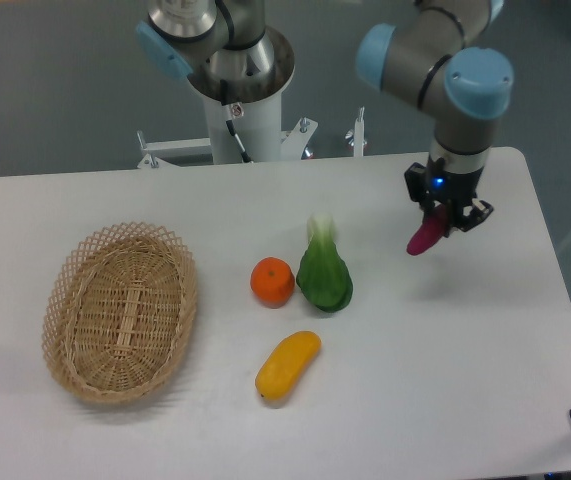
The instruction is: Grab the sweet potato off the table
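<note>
- The gripper [443, 220] is clamped on the upper end of the sweet potato [426, 238], which hangs tilted above the table [485, 340]
- Held only by its tapered tip, it might slip out and fall

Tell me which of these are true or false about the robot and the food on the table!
1. The claw is holding the sweet potato. True.
2. The basket has the orange inside it. False: the orange sits on the table, beside the green vegetable.
3. The yellow fruit lies nearer the front edge than the orange. True.
4. The sweet potato is touching the green vegetable. False: it hangs from the claw, well off to the right of it.
</note>
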